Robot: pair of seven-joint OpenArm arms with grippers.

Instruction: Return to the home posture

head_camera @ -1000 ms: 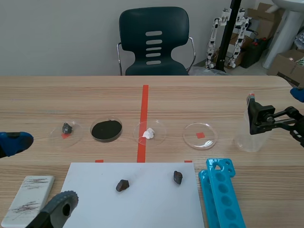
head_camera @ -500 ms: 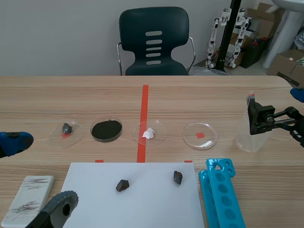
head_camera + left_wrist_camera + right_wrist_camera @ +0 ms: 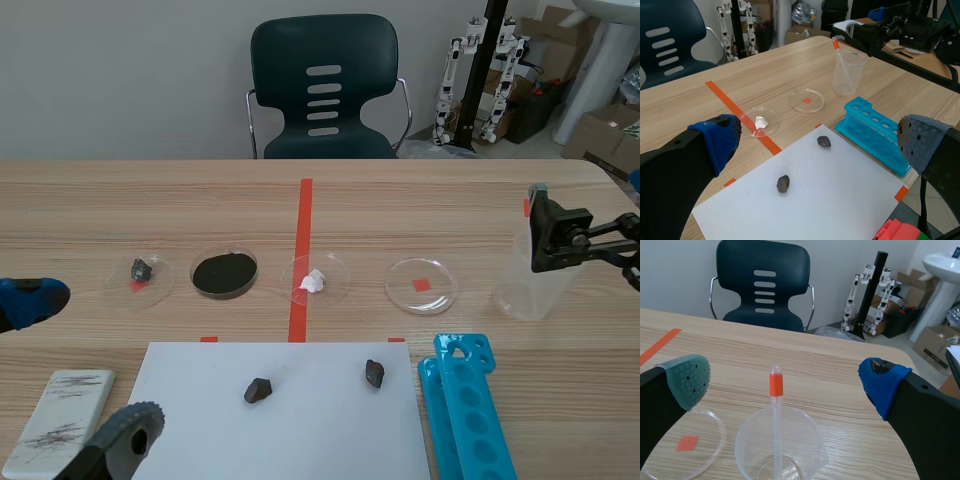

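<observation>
My left gripper (image 3: 817, 145) hangs open above the near left part of the table, its blue pad (image 3: 30, 300) and grey pad (image 3: 128, 438) wide apart with nothing between them. Ahead of it lies a white sheet (image 3: 805, 200) with two dark stones (image 3: 783, 183) (image 3: 823, 141). My right gripper (image 3: 785, 382) is open too, held above and just in front of a clear beaker (image 3: 780, 450) with an orange-capped pipette (image 3: 775, 410) standing in it. The fingers stay apart from the beaker. In the scene view the right arm (image 3: 585, 240) stands over the beaker (image 3: 530, 285) at the right edge.
A row of petri dishes crosses the table: one with a dark stone (image 3: 140, 272), one with black powder (image 3: 224, 273), one with a white lump (image 3: 315, 280), one empty (image 3: 422, 285). A blue tube rack (image 3: 465, 410) lies near right, a scratched white plate (image 3: 60, 420) near left. A chair (image 3: 322, 90) stands behind.
The right arm has risen a little. The left arm has not moved.
</observation>
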